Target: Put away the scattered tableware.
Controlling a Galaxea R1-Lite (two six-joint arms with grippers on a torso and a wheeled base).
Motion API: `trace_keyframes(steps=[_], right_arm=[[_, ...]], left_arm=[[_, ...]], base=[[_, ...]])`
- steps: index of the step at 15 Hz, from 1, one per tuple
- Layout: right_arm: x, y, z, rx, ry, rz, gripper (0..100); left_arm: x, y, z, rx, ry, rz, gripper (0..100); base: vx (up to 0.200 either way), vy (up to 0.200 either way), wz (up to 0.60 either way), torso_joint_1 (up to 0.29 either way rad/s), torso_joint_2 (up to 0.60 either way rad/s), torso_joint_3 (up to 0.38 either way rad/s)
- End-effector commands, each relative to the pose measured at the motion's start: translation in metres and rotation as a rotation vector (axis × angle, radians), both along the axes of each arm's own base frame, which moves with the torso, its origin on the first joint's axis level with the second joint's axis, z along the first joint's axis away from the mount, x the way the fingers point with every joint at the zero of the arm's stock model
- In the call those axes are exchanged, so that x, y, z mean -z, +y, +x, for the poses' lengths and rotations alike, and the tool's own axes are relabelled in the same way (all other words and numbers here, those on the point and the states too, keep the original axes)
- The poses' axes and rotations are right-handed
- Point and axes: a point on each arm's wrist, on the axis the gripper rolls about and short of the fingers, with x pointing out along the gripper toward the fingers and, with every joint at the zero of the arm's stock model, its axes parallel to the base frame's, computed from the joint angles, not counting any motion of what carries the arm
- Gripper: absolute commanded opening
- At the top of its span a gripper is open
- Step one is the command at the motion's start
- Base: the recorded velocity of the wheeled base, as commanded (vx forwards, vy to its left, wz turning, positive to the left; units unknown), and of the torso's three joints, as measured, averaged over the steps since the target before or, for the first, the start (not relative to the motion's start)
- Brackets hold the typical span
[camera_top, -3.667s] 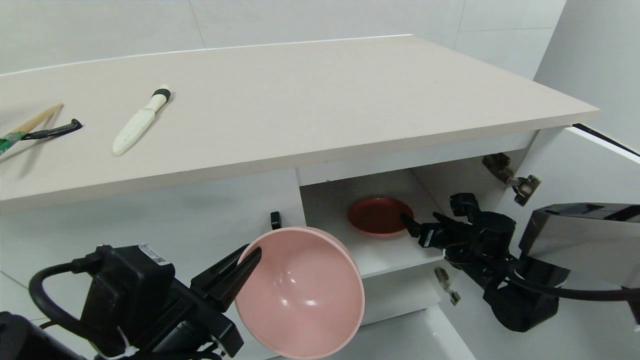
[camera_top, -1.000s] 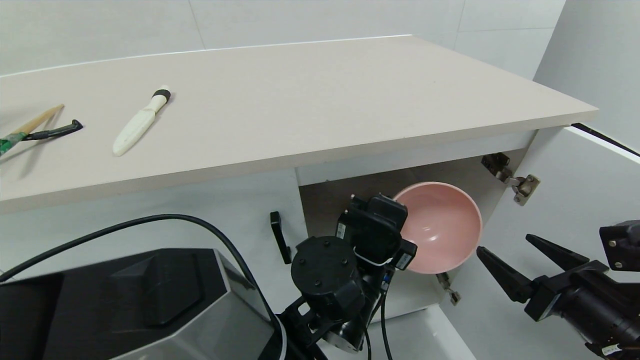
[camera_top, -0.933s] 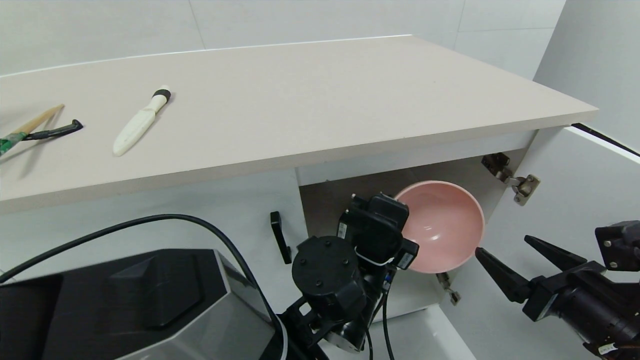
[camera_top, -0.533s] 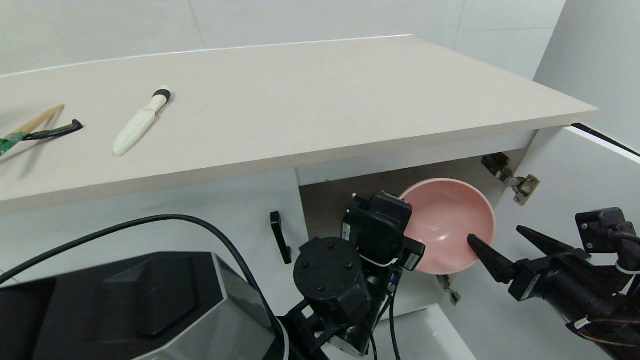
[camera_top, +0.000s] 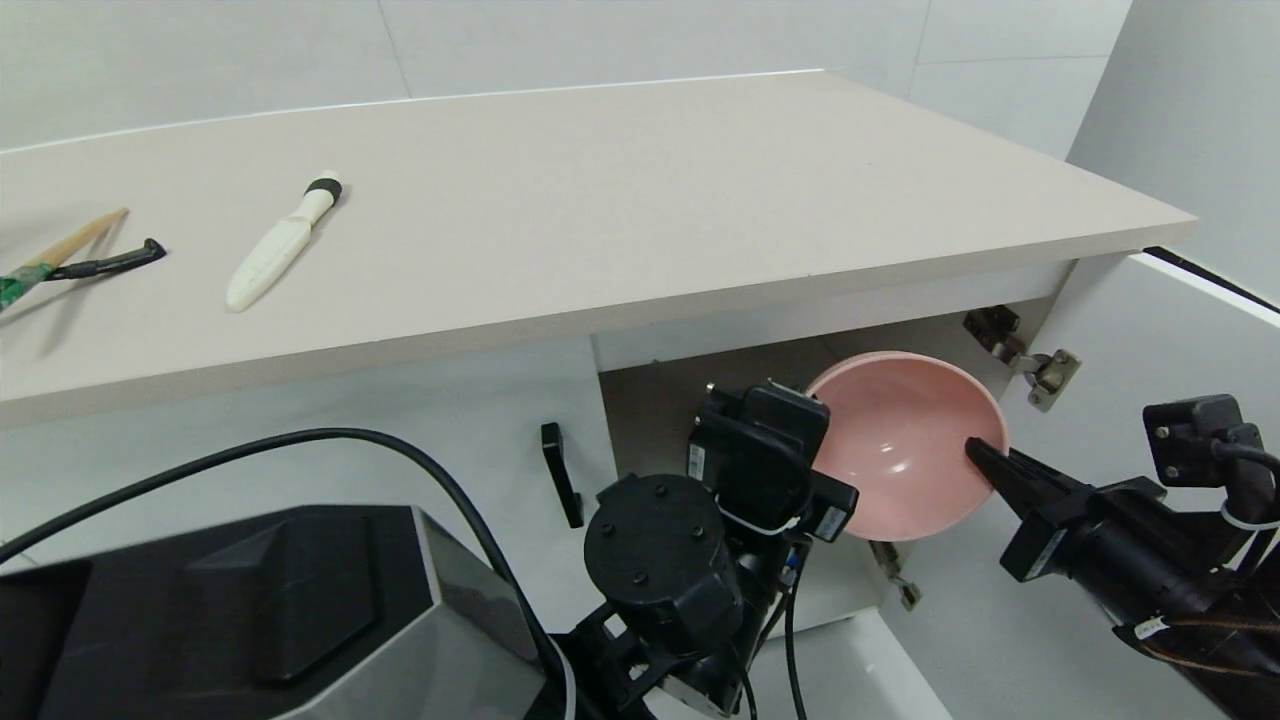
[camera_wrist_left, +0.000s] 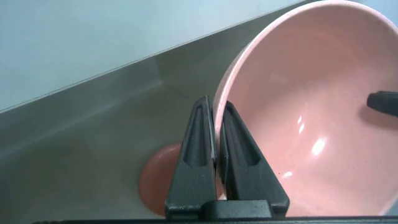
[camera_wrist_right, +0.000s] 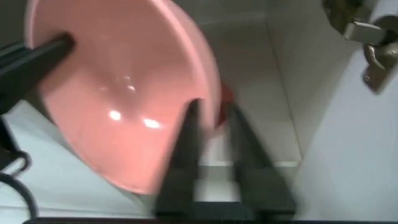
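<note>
Pink bowl point(camera_top: 900, 450) over red plate point(camera_wrist_left: 158, 180) in cabinet point(camera_top: 650, 410): left gripper point(camera_wrist_left: 214, 109) clamps rim, right gripper point(camera_wrist_right: 213, 106) straddles it unclosed.

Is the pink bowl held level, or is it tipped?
Tipped. The pink bowl stands on edge, its hollow facing out of the cupboard, with the left claw pinching its rim.

pink bowl point(camera_top: 905, 450) in mid-air at cabinet point(camera_top: 1010, 300) opening, tipped on edge, hollow facing out, rim pinched in left claw point(camera_wrist_left: 214, 109). small red plate point(camera_wrist_left: 158, 180) flat on shelf point(camera_wrist_left: 81, 162) behind it. white knife point(camera_top: 280, 245), black band, flat on bench point(camera_top: 600, 200); wooden stick point(camera_top: 70, 240) and black utensil point(camera_top: 105, 262) at its left edge.
</note>
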Motion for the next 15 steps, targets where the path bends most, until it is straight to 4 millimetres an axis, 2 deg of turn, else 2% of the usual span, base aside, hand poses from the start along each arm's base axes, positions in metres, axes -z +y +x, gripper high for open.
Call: trace_keyframes(steps=[1,2,3,7,10,12,15], right_arm=[[-0.001,0.001,-0.001,-0.009,-0.003,0.002,0],[0.000,0.001,-0.001,-0.009,-0.002,0.001,0],[0.000,0.001,-0.001,-0.009,-0.001,0.000,0],[0.002,0.001,-0.002,-0.007,0.006,-0.004,0],[0.006,0.001,0.000,-0.005,0.026,-0.015,0],[0.009,0.001,0.000,-0.005,0.039,-0.023,0],[0.012,-0.001,-0.003,-0.004,0.054,-0.032,0]], left_arm=[[0.000,0.001,0.000,-0.004,0.001,0.001,0],[0.000,0.001,0.000,-0.004,0.001,0.001,0],[-0.001,0.001,0.000,-0.004,0.000,-0.001,100],[-0.017,0.004,-0.008,0.017,-0.008,-0.056,100],[-0.029,0.007,-0.040,0.119,0.019,-0.109,100],[-0.032,0.020,-0.055,0.231,0.071,-0.155,100],[-0.032,0.048,-0.052,0.319,0.126,-0.186,100]], base=[[0.000,0.000,0.00,0.000,0.00,0.000],[0.000,0.000,0.00,0.000,0.00,0.000],[0.000,0.000,0.00,0.000,0.00,0.000],[0.000,0.000,0.00,0.000,0.00,0.000],[0.000,0.000,0.00,0.000,0.00,0.000],[0.000,0.000,0.00,0.000,0.00,0.000],[0.000,0.000,0.00,0.000,0.00,0.000]])
